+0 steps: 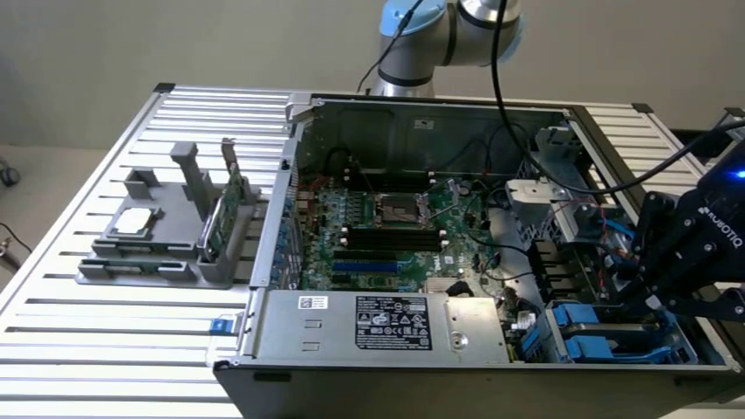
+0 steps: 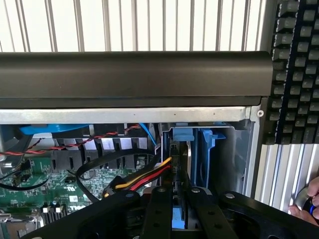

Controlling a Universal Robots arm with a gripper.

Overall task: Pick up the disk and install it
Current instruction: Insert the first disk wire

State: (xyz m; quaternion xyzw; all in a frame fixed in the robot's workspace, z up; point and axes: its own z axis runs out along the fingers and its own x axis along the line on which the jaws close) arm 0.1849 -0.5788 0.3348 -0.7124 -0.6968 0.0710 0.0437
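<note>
Judging by how things lie, the job is far along: the disk (image 2: 180, 174) is already out of the grey holder (image 1: 163, 240) that stands on the slatted table (image 1: 70, 349) outside the computer case (image 1: 466, 262), and it now hangs edge-on in the drive bay (image 2: 219, 149) at the case's front corner, down between the bay's walls but apparently not yet seated. The gripper (image 2: 179, 209) looks pressed together on the disk, one black finger (image 2: 160, 204) on each side of the narrow slab with a strip of blue carrier showing between them; in the exterior view the gripper (image 1: 658, 301) stands over that same corner of the case. What is left, as far as can be told, is pushing the disk home and letting go. The bay is thin grey sheet metal with blue plastic rails and a blue pull tab (image 2: 183, 134). Beside the bay, inside the case, a bundle of yellow, red and black wires (image 2: 144, 179) runs up to the disk's edge; whether it is plugged in cannot be told. The green motherboard (image 1: 385, 227) fills the case floor, and a boxy silver power supply (image 1: 385, 323) with a printed label sits along the case's near wall. A small square chip (image 1: 135, 222) and a thin green card (image 1: 235, 205) rest in the holder.
</note>
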